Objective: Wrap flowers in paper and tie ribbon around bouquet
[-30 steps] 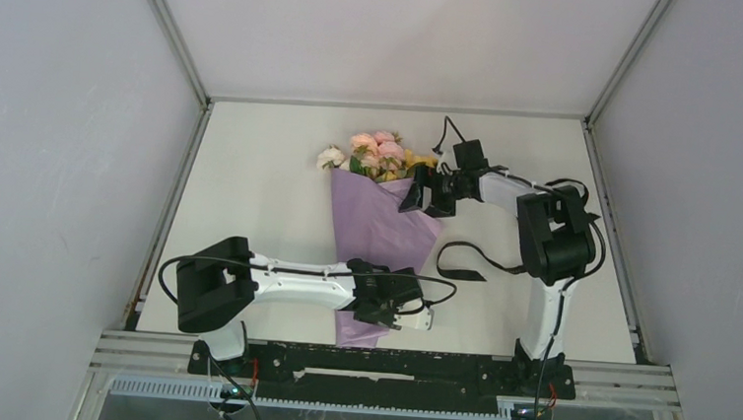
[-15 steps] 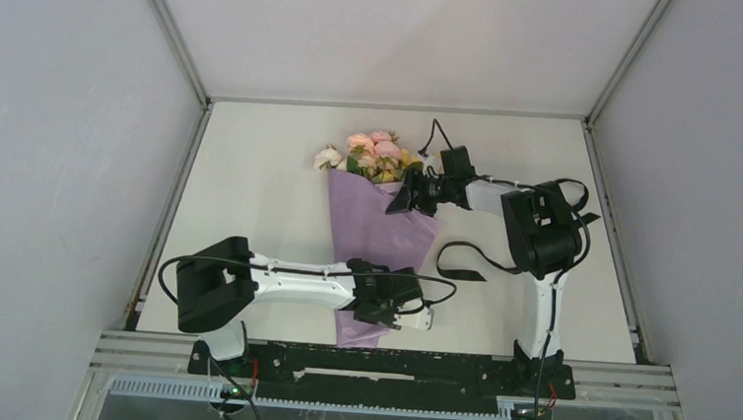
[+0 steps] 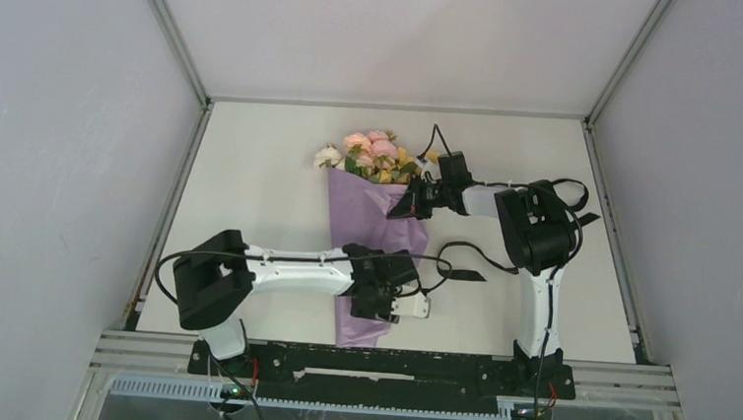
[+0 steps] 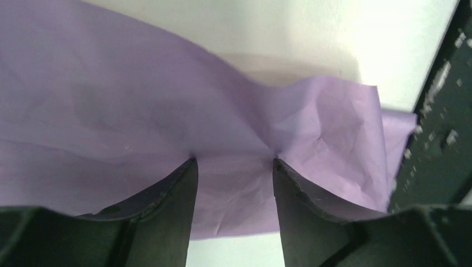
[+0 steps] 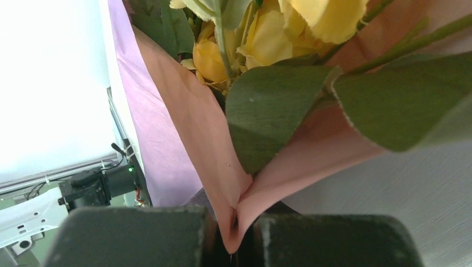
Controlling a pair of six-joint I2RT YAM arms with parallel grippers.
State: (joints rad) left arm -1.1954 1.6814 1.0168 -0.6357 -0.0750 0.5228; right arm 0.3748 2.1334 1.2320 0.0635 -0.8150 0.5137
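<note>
The bouquet lies on the table (image 3: 250,192) with its flowers (image 3: 371,156) at the far end. Pink, yellow and white blooms stick out of a lilac paper (image 3: 376,232) cone. My right gripper (image 3: 402,209) is at the cone's upper right edge. In the right wrist view it (image 5: 239,222) is shut on a pinched fold of paper (image 5: 167,144), just below yellow blooms (image 5: 267,39) and green leaves. My left gripper (image 3: 382,292) sits over the narrow lower cone. Its fingertips (image 4: 192,162) dig into the crinkled paper (image 4: 139,111) on both sides. The black ribbon (image 3: 470,273) lies loose on the table right of the cone.
The black frame rail (image 3: 386,364) runs along the near edge under both arm bases. Grey enclosure walls close in on the left, right and back. Black cables loop from the left wrist (image 3: 438,267) close to the ribbon.
My right gripper has moved left and down onto the paper's upper right edge and shut on it. The left gripper has opened slightly wider.
</note>
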